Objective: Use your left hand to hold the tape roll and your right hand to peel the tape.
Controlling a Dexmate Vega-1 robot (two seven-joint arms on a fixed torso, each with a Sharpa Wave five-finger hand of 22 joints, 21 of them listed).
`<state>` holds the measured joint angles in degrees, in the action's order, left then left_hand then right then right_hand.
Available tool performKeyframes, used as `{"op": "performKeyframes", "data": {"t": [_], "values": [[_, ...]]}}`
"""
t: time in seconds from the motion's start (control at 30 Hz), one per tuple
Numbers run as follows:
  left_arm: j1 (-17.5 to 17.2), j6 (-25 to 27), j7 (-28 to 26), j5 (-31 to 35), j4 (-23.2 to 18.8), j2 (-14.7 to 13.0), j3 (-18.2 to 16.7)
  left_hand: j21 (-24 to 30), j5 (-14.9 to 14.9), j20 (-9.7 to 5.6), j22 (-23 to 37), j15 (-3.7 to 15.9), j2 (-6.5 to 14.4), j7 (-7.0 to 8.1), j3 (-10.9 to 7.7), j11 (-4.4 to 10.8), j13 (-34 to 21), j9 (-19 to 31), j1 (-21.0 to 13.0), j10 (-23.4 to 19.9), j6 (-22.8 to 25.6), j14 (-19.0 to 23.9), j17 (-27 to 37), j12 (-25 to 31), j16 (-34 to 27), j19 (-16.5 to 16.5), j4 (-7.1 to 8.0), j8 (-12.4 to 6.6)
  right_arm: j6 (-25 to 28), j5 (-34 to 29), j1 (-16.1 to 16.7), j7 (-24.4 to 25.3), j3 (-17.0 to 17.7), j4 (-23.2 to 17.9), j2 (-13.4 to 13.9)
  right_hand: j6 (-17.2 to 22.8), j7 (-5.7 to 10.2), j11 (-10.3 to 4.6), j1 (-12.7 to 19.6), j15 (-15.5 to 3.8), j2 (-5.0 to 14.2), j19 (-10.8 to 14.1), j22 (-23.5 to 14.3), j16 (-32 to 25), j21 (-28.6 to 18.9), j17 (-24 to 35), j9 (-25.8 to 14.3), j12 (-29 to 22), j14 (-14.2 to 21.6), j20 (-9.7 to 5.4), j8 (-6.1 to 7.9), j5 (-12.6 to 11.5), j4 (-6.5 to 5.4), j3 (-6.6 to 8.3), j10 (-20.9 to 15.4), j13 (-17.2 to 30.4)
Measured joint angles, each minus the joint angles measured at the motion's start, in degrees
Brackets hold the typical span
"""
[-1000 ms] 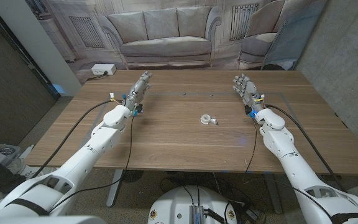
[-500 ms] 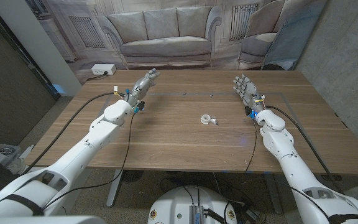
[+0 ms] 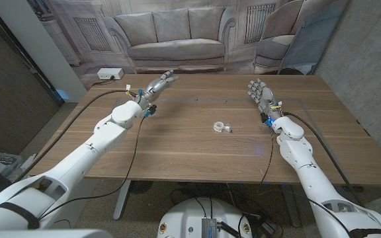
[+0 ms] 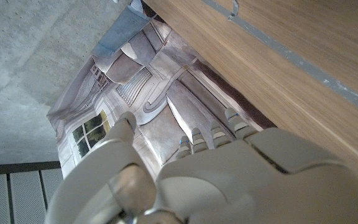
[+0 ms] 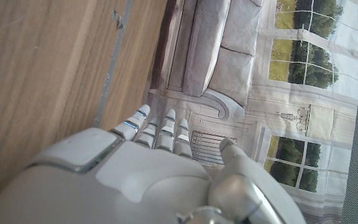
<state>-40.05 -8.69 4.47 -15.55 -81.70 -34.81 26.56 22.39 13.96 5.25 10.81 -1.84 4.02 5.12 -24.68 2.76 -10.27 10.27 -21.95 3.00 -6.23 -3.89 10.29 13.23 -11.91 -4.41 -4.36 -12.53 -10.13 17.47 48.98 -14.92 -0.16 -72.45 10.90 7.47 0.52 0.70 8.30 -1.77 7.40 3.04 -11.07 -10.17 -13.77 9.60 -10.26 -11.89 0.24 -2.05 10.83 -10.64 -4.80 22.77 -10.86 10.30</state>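
A small clear tape roll [image 3: 222,127] lies on the wooden table [image 3: 197,152] near its middle, with neither hand touching it. My left hand [image 3: 156,86] hangs above the far left part of the table, fingers stretched out and apart, holding nothing. My right hand [image 3: 260,93] stands at the far right, fingers straight and spread, empty too. The left wrist view looks along the back of the left hand [image 4: 185,177] past the table's edge. The right wrist view shows the back of the right hand [image 5: 142,177] beside the tabletop.
A printed backdrop of a sofa [image 3: 174,41] stands behind the table. A white power strip [image 3: 109,75] lies on the table at the far left. Faint tape lines [image 3: 296,100] mark the tabletop. Black cables run along both arms.
My left hand has lifted and swung toward the far middle of the table, its forearm turning inward. The right hand and the tape roll have stayed in place.
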Motion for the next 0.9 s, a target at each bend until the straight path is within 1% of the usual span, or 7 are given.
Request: {"op": "performKeyframes", "data": {"t": [0.1, 0.27, 0.33, 0.4, 0.67, 0.9], "values": [[0.3, 0.5, 0.3, 0.8, -0.9, -0.6, 0.4, 0.0, 0.0, 0.12, 0.0, 0.00, 0.0, -0.31, 0.00, 0.00, 0.0, 0.0, 0.0, 0.0, 0.3, 0.0, 0.0, -0.3, 0.1, -0.1, 0.00, 0.05, -0.1, 0.0, 0.1, -0.2, 0.0, -0.1, 0.0, 0.0, 0.00, 0.00, 0.0, 0.00, 0.00, 0.0, 0.0, 0.0, 0.0, 0.0, 0.0, 0.0, 0.0, 0.00, 0.00, 0.0, 0.08, 0.08, 0.0, 0.0], [0.8, 1.3, 1.1, 2.3, -2.5, -1.5, 1.3, 0.0, 0.0, 0.21, 0.0, 0.00, 0.0, -0.31, 0.17, 0.00, 0.0, 0.0, 0.0, 0.0, 0.3, 0.0, 0.0, -0.4, 0.3, -0.2, -0.17, 0.27, -0.3, 0.0, 0.2, -0.5, 0.1, -0.2, -0.1, 0.2, -0.21, 0.00, 0.0, 0.00, 0.00, 0.0, 0.0, 0.0, 0.0, 0.0, 0.0, 0.0, 0.0, 0.00, 0.00, 0.0, 0.08, 0.08, 0.0, 0.0], [1.0, 1.5, 1.3, 2.7, -2.9, -1.8, 1.5, 0.0, 0.0, 0.21, 0.0, 0.00, 0.4, -0.31, 0.25, 0.00, 0.0, 0.0, -0.4, 0.0, 0.3, 0.0, 0.0, -0.4, 0.3, -0.2, -0.24, 0.27, -0.4, 0.0, 0.2, -0.5, 0.1, -0.2, -0.1, 0.2, -0.22, 0.00, 0.0, 0.00, 0.00, 0.0, 0.0, 0.0, 0.0, 0.0, 0.0, 0.0, 0.0, 0.00, 0.00, 0.0, 0.08, 0.08, 0.0, 0.0], [1.2, 1.6, 1.6, 3.1, -3.5, -2.2, 1.9, 0.0, -0.4, 0.21, 0.0, 0.00, 0.4, -0.31, 0.25, 0.00, 0.0, 0.0, -0.4, 0.0, 0.3, 0.0, 0.0, -0.4, 0.5, -0.2, -0.24, 0.27, -0.5, 0.0, 0.3, -0.6, 0.1, -0.2, -0.2, 0.2, -0.21, 0.00, 0.0, 0.00, 0.01, 0.0, 0.0, 0.0, 0.0, 0.0, 0.0, 0.0, 0.0, 0.00, 0.00, 0.0, 0.07, 0.08, 0.0, 0.0], [2.0, 2.1, 2.5, 4.4, -5.1, -3.2, 3.0, 0.0, -0.4, 0.20, 0.0, -0.09, 0.4, -0.31, 0.25, 0.00, -0.3, 0.0, -0.4, 0.0, 0.3, -0.4, 0.3, -0.8, 0.7, -0.2, -0.24, 0.49, -0.8, 0.2, 0.5, -0.8, 0.2, -0.4, -0.2, 0.2, -0.21, 0.10, 0.0, 0.00, 0.02, 0.0, 0.0, 0.0, 0.0, 0.2, 0.0, 0.0, 0.0, 0.00, 0.00, 0.0, 0.07, 0.08, -0.1, 0.0], [2.6, 2.8, 3.0, 7.4, -6.7, -4.1, 3.9, -0.4, -0.8, 0.20, 0.0, 0.08, 0.2, -0.31, 0.25, 0.00, -0.3, 0.0, -0.6, 0.0, 0.3, -0.6, 0.3, -0.8, 0.7, -0.2, -0.23, 0.49, -0.9, 0.4, 0.8, -1.0, 0.3, -0.5, -0.2, 0.2, -0.21, 0.10, 0.0, 0.00, 0.02, 0.0, 0.0, 0.0, 0.0, 0.2, 0.0, 0.0, 0.0, 0.00, 0.00, 0.0, 0.07, 0.08, -0.1, 0.0]]}}
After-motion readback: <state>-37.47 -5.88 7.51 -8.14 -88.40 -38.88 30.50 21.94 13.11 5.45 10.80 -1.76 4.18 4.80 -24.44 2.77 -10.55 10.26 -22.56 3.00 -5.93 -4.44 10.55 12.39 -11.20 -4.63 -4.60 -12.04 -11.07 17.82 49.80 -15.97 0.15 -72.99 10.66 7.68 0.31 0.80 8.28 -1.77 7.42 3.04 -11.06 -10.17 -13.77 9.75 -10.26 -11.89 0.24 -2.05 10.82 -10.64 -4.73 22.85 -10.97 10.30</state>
